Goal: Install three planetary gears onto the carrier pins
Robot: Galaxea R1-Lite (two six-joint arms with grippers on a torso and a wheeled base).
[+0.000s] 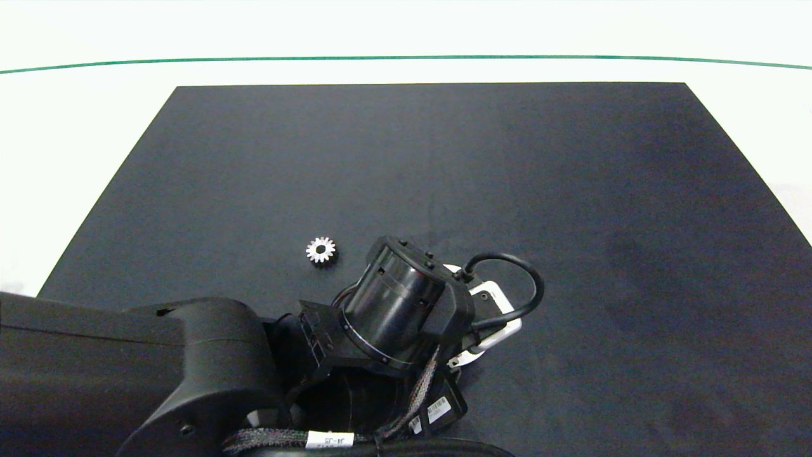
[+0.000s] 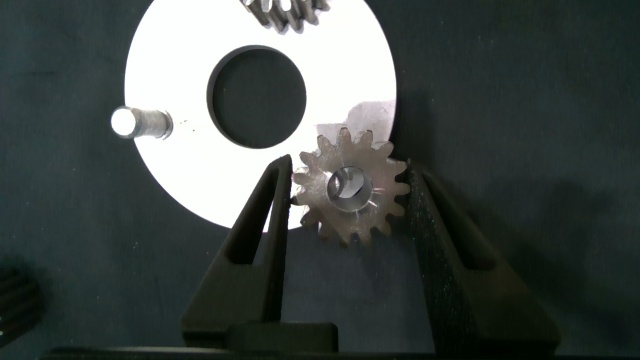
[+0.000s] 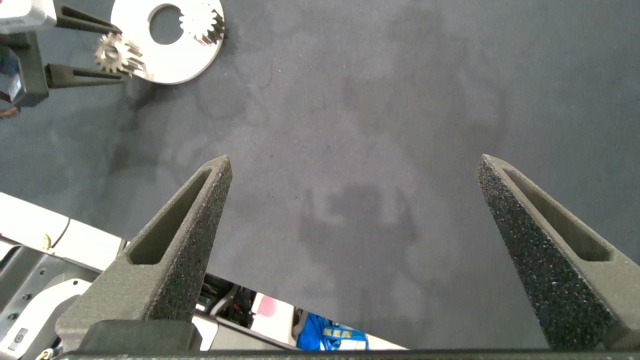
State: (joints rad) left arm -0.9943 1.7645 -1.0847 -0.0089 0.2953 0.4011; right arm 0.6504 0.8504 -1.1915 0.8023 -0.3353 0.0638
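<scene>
The left gripper (image 2: 350, 195) was seen over the flat white disc (image 2: 180, 160) with the big round centre hole, which lay on the dark matte surface (image 1: 571, 190). Its two grey fingers (image 2: 262, 225) were closed against the teeth of a small silver metal spur gear (image 2: 350, 192), one finger on each side. This gear sat at the disc's rim, with a whitish peg end visible through its centre hole. A second silver gear (image 2: 285, 12) was seen at the disc's opposite rim, only partly in view. One short whitish round pin (image 2: 135, 123) stood bare at the disc's edge, beside the centre hole. A third silver gear (image 1: 320, 250) lay flat on the surface, apart from the disc and just beyond the left arm's wrist. The right gripper (image 3: 355, 250) was held over bare surface, well apart from the disc, its fingers spread wide and holding nothing.
</scene>
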